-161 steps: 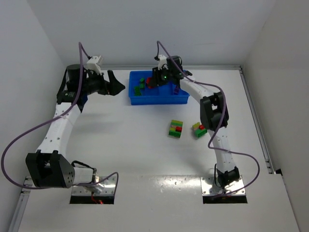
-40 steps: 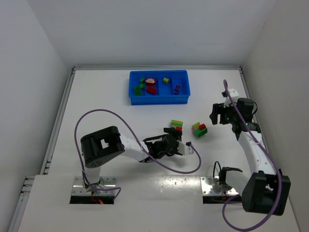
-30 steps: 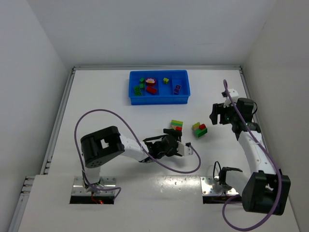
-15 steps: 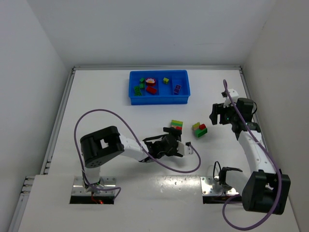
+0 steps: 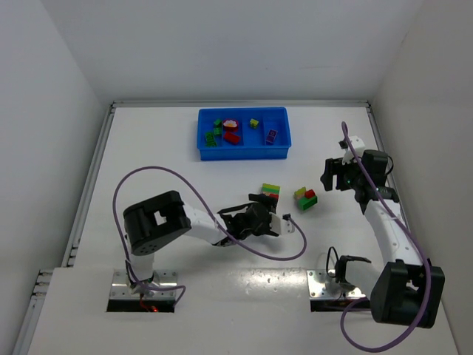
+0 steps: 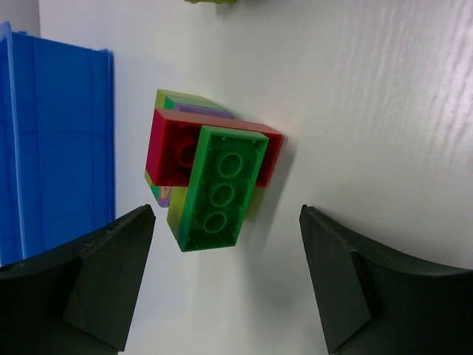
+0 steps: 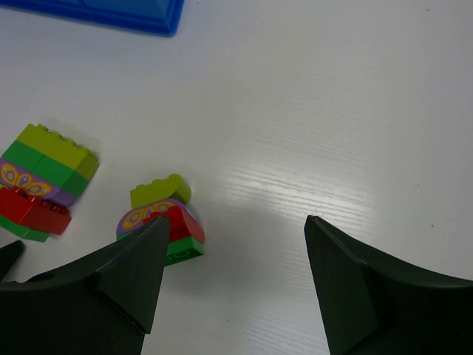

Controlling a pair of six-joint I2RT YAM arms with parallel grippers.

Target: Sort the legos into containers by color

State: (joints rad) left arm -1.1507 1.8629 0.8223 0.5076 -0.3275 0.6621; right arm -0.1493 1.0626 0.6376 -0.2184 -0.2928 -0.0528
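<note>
The left gripper (image 6: 228,213) is down low on the white table (image 5: 170,170), and its two dark fingers (image 6: 111,259) are spread wide apart. Between the finger tips sits the end of a small clump of plastic toy bricks (image 6: 177,151): a long green brick lies on top of a red one, with yellow-green and purple ones under them. There is a little gap on each side, so nothing is being held. A second small clump (image 5: 305,198), with red, green, yellow and purple parts, lies just to the right of the first one. The right gripper (image 7: 238,222) is up over the table near that second clump, with its fingers spread apart too and only bare table between them. At the far side of the table sits the bright blue shallow plastic tray (image 5: 244,153). From left to right, its four parts hold green bricks (image 5: 216,132), red bricks (image 5: 232,137), a yellow brick (image 5: 253,123) and a purple brick (image 5: 271,136).
</note>
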